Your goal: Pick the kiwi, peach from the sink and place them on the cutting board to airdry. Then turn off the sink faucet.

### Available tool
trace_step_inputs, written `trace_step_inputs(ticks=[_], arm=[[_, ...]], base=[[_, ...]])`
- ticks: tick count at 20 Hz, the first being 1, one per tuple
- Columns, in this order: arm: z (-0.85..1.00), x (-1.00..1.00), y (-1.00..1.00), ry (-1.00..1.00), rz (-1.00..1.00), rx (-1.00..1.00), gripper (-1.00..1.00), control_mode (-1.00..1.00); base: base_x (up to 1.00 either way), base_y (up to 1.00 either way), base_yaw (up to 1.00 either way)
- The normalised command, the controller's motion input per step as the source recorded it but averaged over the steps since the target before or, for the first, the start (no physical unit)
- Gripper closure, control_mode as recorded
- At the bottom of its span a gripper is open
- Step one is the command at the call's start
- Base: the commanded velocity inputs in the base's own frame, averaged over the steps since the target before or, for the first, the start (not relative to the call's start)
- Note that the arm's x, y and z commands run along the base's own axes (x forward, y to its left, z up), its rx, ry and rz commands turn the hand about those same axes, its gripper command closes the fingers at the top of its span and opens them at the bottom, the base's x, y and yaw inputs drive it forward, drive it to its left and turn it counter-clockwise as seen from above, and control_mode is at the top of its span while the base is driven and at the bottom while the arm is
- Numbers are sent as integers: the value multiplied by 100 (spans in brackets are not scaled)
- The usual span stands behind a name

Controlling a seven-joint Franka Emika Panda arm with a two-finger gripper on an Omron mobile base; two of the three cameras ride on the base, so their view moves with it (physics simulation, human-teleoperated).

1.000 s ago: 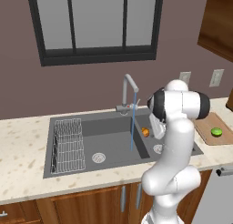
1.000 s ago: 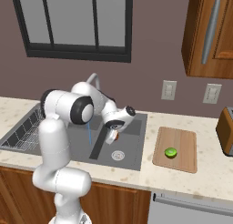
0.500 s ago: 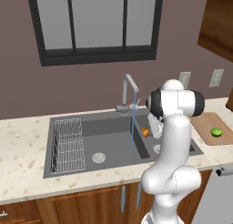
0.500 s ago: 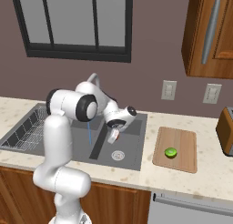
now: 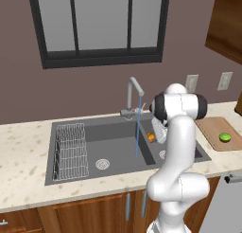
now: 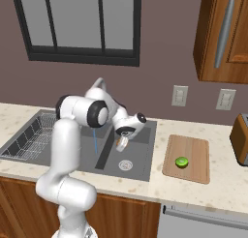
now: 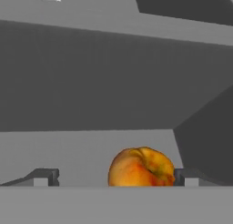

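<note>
With the lime-green kiwi (image 6: 181,161) already on the light-brown wooden cutting board (image 6: 188,144), the spread two-finger gripper (image 7: 113,176) hangs low in the dark grey sink's (image 5: 85,158) right basin around the orange-red peach (image 7: 141,167), which next needs closing on and lifting.

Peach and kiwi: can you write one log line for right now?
kiwi: on cutting board | peach: in sink, between open jaws | faucet: running

A mauve-brown wall (image 5: 104,92) carried a dark-framed window (image 5: 99,28) with three panes. Two white outlets (image 6: 202,97) sat beside a wooden upper cabinet (image 6: 225,36). The speckled beige tabletop (image 5: 23,147) topped brown wooden base cabinets (image 5: 71,213).
</note>
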Motion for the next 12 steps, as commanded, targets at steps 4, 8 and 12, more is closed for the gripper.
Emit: trace_step_inputs(ticks=[4,8,12], arm=[[-20,27,-5,0,1,0,-100,-100],[-22,24,-6,0,1,0,-100,-100],[-21,22,-3,0,1,0,-100,-100]], base=[[0,0,0],[0,0,0],[0,0,0]])
